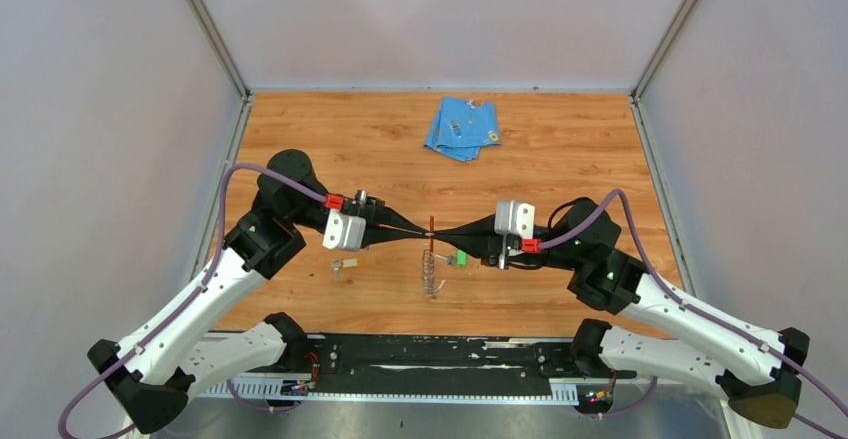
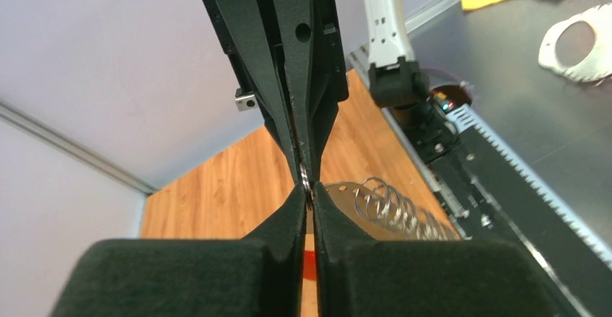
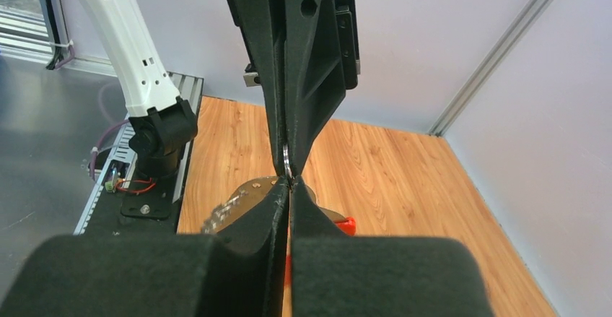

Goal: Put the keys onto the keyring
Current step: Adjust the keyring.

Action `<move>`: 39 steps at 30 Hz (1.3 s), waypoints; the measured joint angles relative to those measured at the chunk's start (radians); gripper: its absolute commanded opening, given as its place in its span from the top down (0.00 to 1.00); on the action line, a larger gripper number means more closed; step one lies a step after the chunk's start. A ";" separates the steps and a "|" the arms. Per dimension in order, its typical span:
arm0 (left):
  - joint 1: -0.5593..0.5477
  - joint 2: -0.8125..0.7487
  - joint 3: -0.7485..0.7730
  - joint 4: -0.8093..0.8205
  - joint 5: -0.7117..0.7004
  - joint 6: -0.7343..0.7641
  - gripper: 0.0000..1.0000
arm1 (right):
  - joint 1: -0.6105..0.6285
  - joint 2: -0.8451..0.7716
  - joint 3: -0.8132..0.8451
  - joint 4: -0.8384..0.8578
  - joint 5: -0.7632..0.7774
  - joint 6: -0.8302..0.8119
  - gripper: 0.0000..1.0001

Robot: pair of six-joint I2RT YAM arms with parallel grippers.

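The keyring, a flat silvery piece with several wire loops and a red strip at its top, hangs edge-on between both grippers at the table's middle. My left gripper and right gripper meet tip to tip, both shut on a thin metal ring of it. In the left wrist view my gripper pinches the ring, with the plate to the right. In the right wrist view my gripper pinches it too, with the plate to the left. The yellow key and green key lie on the table.
A folded blue cloth lies at the back of the wooden table. Grey walls stand on three sides. A black rail with the arm bases runs along the near edge.
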 measured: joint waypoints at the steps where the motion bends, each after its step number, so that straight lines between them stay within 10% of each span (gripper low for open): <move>1: 0.000 0.000 0.000 -0.008 -0.003 0.011 0.87 | 0.000 0.003 0.008 -0.014 0.007 0.000 0.99; 18: -0.002 0.024 0.035 -0.275 -0.145 0.146 0.54 | 0.000 0.073 0.208 -0.420 0.092 -0.052 1.00; 39: -0.002 0.060 0.042 -0.258 -0.132 0.000 0.76 | 0.000 0.092 0.213 -0.449 0.112 -0.049 1.00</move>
